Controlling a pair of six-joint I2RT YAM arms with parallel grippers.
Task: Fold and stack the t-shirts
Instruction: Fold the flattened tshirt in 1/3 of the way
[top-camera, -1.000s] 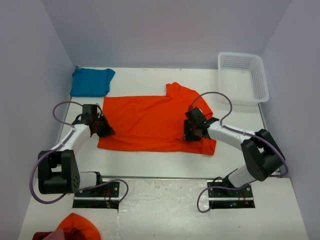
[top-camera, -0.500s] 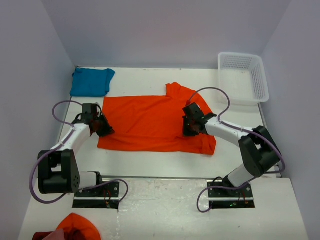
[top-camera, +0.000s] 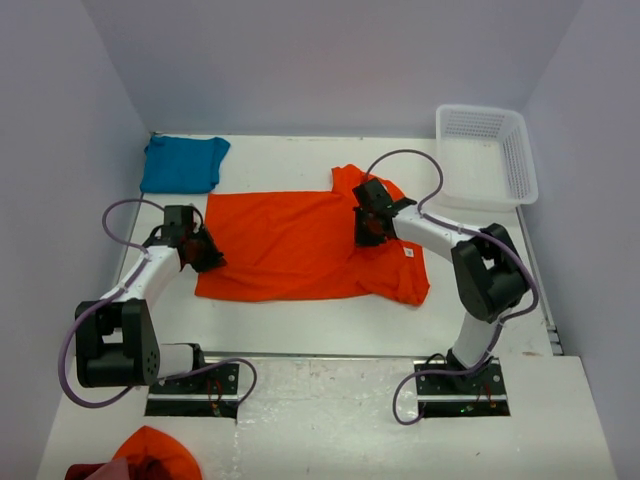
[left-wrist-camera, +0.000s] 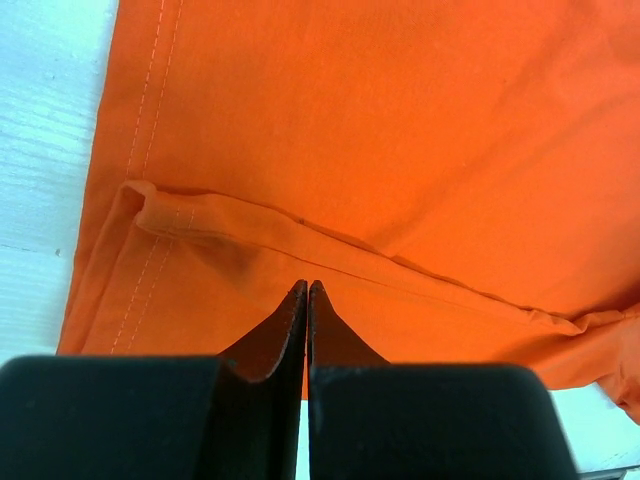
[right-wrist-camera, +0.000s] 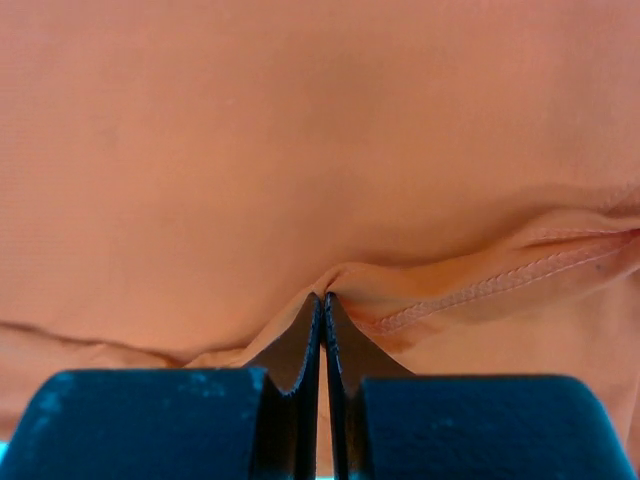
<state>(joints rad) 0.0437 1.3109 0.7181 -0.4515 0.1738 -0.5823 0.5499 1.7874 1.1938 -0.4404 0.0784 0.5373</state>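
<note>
- The orange t-shirt (top-camera: 290, 245) lies spread open on the white table (top-camera: 300, 335); its right part is rumpled, and a small white label (top-camera: 408, 253) shows near its right edge.
- The teal-blue t-shirt (top-camera: 183, 163) lies folded just past the orange t-shirt's far left corner; the two do not touch.
- My right claw (top-camera: 362, 234) is down on the orange t-shirt's right part; its jaws are pressed fully together, and a raised ridge of orange cloth with a stitched seam is pinched at their tips.
- My left claw (top-camera: 210, 260) is at the orange t-shirt's left edge; its jaws are fully closed, tips on the cloth just short of a turned-over hem; I cannot tell whether any cloth is caught between them.
- The white basket (top-camera: 520, 170) stands beyond the orange t-shirt's far right corner, well apart from it.
</note>
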